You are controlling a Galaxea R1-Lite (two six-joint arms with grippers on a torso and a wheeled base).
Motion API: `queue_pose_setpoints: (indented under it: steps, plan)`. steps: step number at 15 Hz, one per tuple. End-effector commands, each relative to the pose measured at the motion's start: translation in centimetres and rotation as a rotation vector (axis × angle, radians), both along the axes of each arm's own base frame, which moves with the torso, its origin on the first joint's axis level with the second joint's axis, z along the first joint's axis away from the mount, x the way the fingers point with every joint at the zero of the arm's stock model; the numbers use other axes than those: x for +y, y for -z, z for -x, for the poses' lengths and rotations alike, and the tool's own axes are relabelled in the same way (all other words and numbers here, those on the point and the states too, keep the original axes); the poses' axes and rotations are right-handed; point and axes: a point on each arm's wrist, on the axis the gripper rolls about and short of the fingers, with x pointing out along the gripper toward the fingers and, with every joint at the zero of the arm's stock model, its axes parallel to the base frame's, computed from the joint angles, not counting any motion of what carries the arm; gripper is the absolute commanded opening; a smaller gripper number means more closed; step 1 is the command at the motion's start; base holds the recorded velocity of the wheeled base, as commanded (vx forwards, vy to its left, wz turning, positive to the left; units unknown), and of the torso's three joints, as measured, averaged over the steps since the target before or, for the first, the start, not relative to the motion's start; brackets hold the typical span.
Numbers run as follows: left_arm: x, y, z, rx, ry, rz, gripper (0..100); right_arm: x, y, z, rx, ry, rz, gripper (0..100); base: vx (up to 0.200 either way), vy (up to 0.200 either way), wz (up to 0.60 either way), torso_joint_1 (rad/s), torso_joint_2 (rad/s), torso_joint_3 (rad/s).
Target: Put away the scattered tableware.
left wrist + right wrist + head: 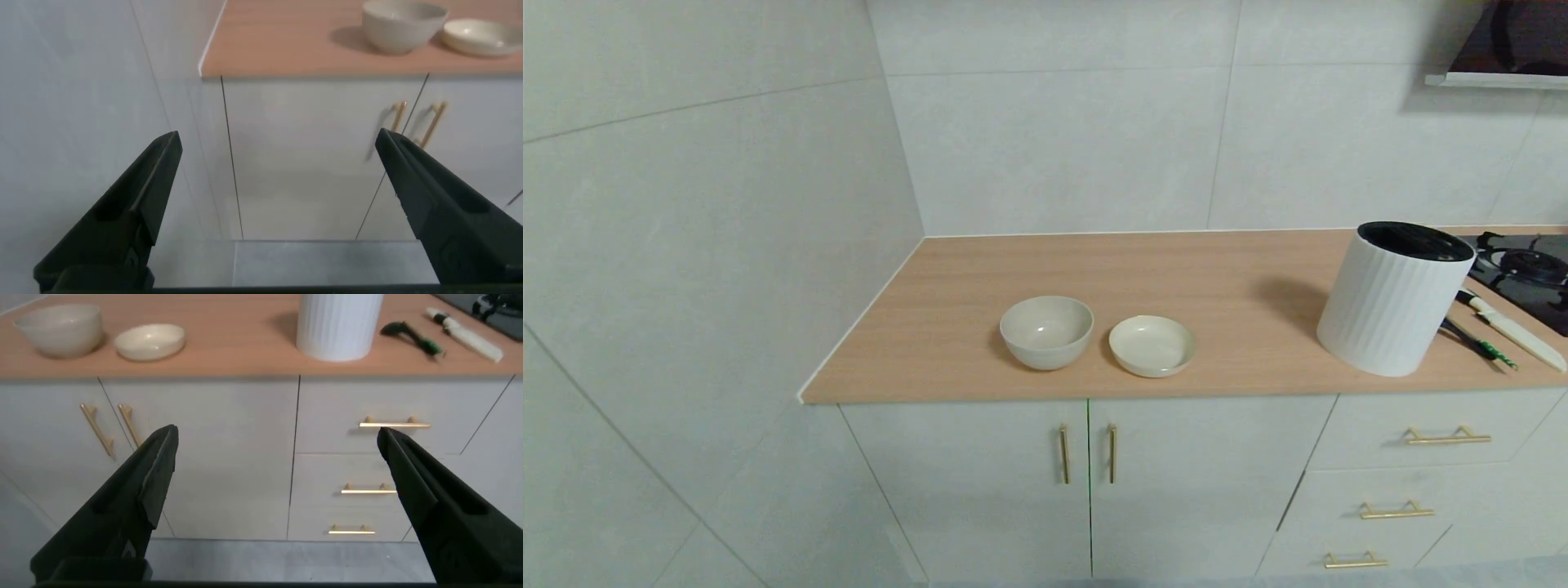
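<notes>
While both are spread wide, the left claw [277,140] and right claw [276,434] hang low facing the cabinet [310,163].

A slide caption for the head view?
On wooden counter: deep beige bowl beside shallow beige dish, ribbed white canister at right.

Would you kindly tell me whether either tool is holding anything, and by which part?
Nothing is held: the left tool and right tool are both open and empty, while the bowl and shallow dish sit on the countertop.
</notes>
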Motion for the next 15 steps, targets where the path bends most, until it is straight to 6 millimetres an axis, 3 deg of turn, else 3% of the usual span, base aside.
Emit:
queue_pose_setpoints:
  steps: [1, 15]
  plan:
    - [0.00, 0.00, 0.00, 0.000, -0.001, 0.000, 100, 0.00, -0.01, -0.01, 0.000, -0.001, 0.000, 100, 0.000, 0.000, 0.00, -0.242, 0.55, 0.295]
    - [0.00, 0.00, 0.00, 0.000, -0.001, 0.000, 100, 0.00, -0.01, -0.01, 0.000, -0.001, -0.001, 100, 0.000, 0.000, 0.00, -0.218, 0.52, 0.292]
